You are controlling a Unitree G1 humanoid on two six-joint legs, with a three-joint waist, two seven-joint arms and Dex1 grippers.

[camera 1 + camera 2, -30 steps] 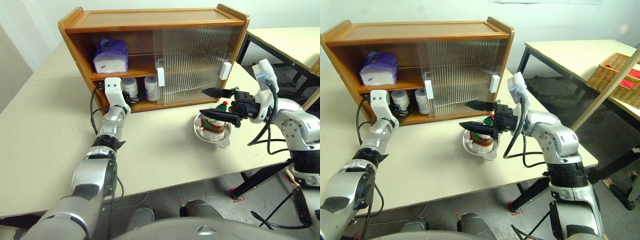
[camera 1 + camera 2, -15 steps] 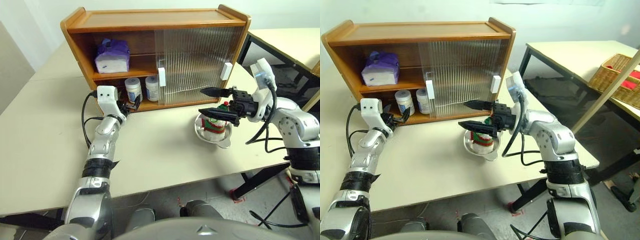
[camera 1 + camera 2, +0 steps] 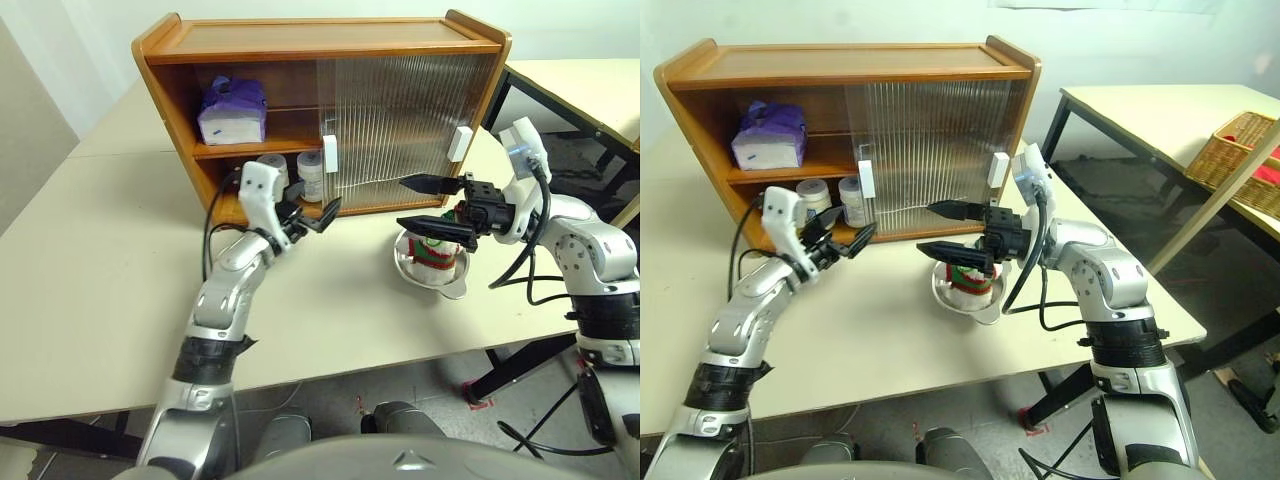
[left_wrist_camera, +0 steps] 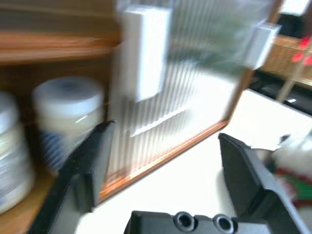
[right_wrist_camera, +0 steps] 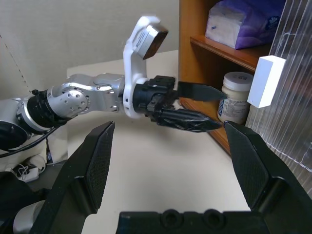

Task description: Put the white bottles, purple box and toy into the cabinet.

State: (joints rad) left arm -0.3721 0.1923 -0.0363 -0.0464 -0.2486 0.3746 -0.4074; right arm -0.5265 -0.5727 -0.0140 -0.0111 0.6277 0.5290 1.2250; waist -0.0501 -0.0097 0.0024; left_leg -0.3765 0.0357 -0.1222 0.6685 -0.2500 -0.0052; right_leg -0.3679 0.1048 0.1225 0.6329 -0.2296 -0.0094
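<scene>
The brown cabinet [image 3: 320,38] stands at the back of the table with its left half uncovered. The purple box [image 3: 232,110] lies on its upper shelf. Two white bottles [image 3: 310,172] stand side by side on the lower shelf, the other [image 4: 68,117] close in the left wrist view. My left gripper [image 3: 322,214] is open and empty, level, just outside the lower shelf by the door edge. The toy [image 3: 432,250] sits in a steel bowl [image 3: 450,285] on the table. My right gripper [image 3: 402,202] hangs open just above the toy, pointing left.
Ribbed sliding doors with white handles [image 3: 330,155] cover the cabinet's middle and right. A second table with a wicker basket [image 3: 1240,150] stands to the right across a gap. Bare tabletop [image 3: 100,250] lies left and in front of the cabinet.
My left gripper has pulled back out of the lower shelf, risen a little and swung right toward the door edge. The bottles stay on the shelf. The right arm has kept still.
</scene>
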